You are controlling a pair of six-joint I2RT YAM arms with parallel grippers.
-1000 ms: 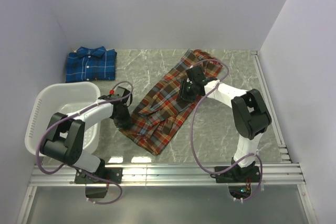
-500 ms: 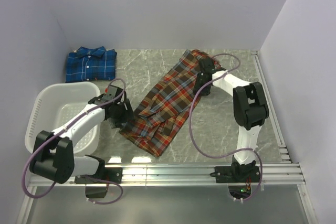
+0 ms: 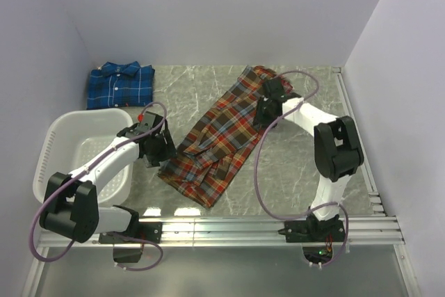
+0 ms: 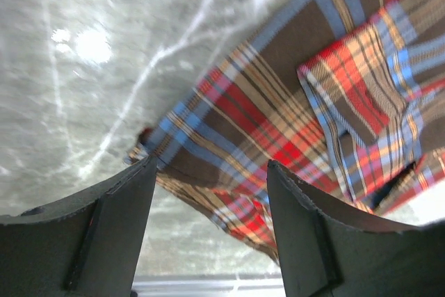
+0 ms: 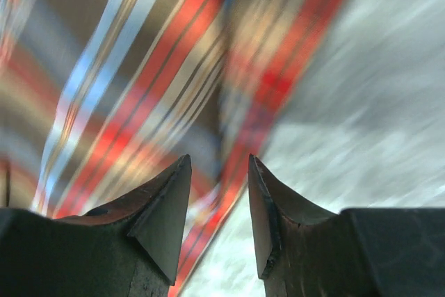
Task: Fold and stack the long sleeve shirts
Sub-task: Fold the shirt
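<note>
Top view: high at near side, facing down over grey marbled table (image 3: pixel 306 165). Wrist views: close over red-orange plaid cloth shirt (image 3: pixel 221 137); all three share it.

The red-orange plaid shirt (image 3: pixel 215 140) and the blue plaid shirt (image 3: pixel 119 85) are both made of soft woven cloth, totally matt. The table (image 3: pixel 299 165) is finished like polished grey marble, glossy enough that lights get mirrored. The basket (image 3: pixel 49 158) is moulded in smooth white plastic, and ribbed metal rails (image 3: pixel 222 226) are fitted up front.

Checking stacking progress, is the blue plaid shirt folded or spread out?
Folded: the blue shirt lies as a compact rectangle, collar showing at its far edge.
</note>
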